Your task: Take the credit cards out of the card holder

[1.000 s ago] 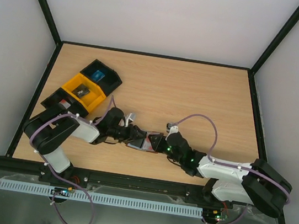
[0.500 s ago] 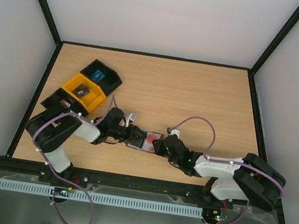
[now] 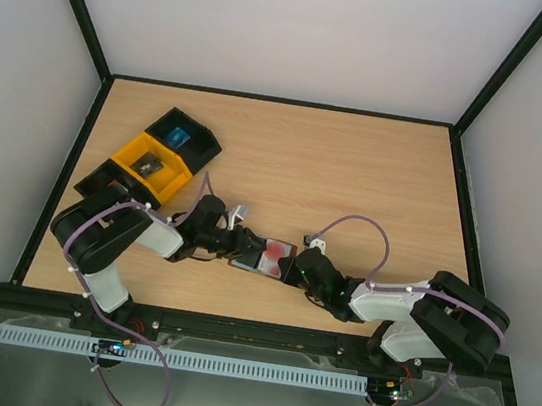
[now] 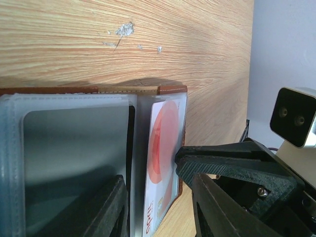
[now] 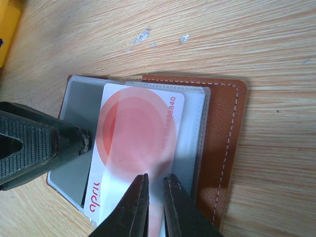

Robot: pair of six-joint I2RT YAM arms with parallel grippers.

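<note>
Left tool (image 4: 159, 182) is held apart, one finger (image 5: 64, 136) pressed on the grey pocket (image 5: 79, 101) so the card holder (image 5: 227, 123) is pinned to the table (image 5: 247, 34). Right tool (image 5: 156, 182), almost closed, is rested on the partly freed red card (image 5: 138, 123). That card is best dragged flat and straight outward.

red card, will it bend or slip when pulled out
The red card lies flat and thin, so probably stiff yet light. Its smooth face may slip under the right fingers; the clear pocket could grip it.
</note>
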